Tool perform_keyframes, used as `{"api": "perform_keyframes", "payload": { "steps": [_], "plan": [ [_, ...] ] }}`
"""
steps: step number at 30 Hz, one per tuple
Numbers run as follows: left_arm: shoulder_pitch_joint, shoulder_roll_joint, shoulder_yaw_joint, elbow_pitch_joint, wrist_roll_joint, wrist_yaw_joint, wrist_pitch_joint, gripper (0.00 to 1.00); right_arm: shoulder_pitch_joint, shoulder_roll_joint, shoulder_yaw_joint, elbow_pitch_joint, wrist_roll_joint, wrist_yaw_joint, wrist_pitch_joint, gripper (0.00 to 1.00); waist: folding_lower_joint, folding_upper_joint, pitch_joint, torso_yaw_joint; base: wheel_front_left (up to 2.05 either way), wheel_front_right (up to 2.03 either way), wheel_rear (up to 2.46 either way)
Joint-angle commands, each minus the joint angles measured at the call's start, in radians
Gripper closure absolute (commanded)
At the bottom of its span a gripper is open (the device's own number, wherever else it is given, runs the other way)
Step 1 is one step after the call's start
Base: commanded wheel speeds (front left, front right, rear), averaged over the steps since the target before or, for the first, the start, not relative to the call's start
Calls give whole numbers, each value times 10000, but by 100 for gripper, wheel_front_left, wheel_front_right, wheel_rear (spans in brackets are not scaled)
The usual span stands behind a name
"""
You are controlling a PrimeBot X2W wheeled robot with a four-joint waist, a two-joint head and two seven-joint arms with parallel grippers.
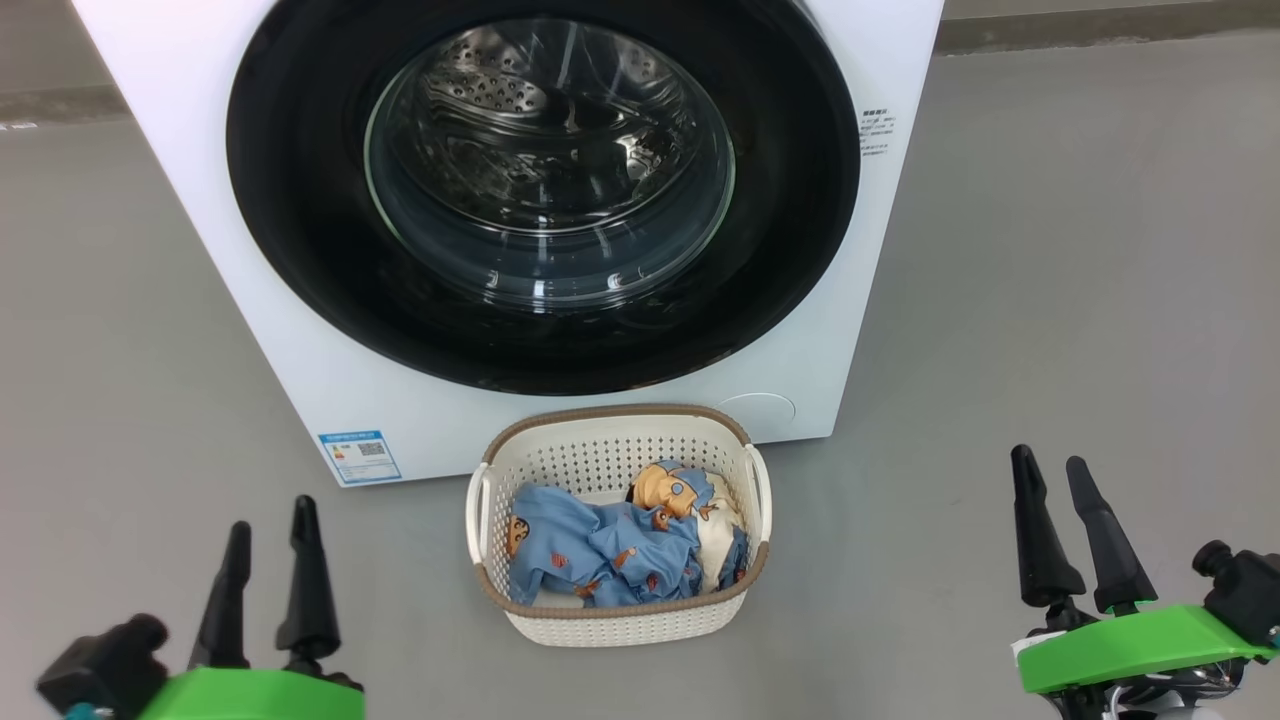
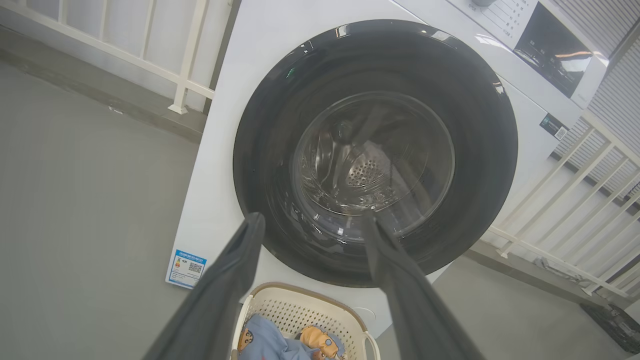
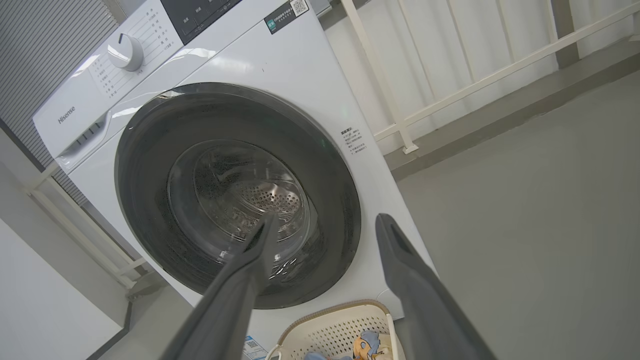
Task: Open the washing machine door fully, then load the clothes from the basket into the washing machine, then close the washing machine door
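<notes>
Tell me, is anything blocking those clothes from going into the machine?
Yes: the washing machine door is shut, standing between the clothes in the basket and the drum. Nothing visible lies between the left tool or right tool and that door.

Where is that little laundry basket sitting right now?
In the head view the basket sits on the grey floor at lower centre, directly in front of the washing machine, just below its shut round door.
</notes>
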Motion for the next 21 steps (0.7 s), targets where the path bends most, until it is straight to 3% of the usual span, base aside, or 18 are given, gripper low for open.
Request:
{"api": "perform_keyframes", "payload": {
  "steps": [1,12,21],
  "plan": [
    [-156,201,137,-330,449,119,-162,0,-398,-110,248,-230,-400,13,-147,0,0,0,3,2,0,0,0],
    [-131,222,-322,310,2336,742,-487,0,-506,-120,444,36,-2162,15,-470,0,0,0,25,-54,0,0,0],
    [-108,240,-673,1119,2887,647,-751,0,-492,-128,468,711,-3450,16,-732,0,0,0,-26,-86,0,0,0]
  ]
}}
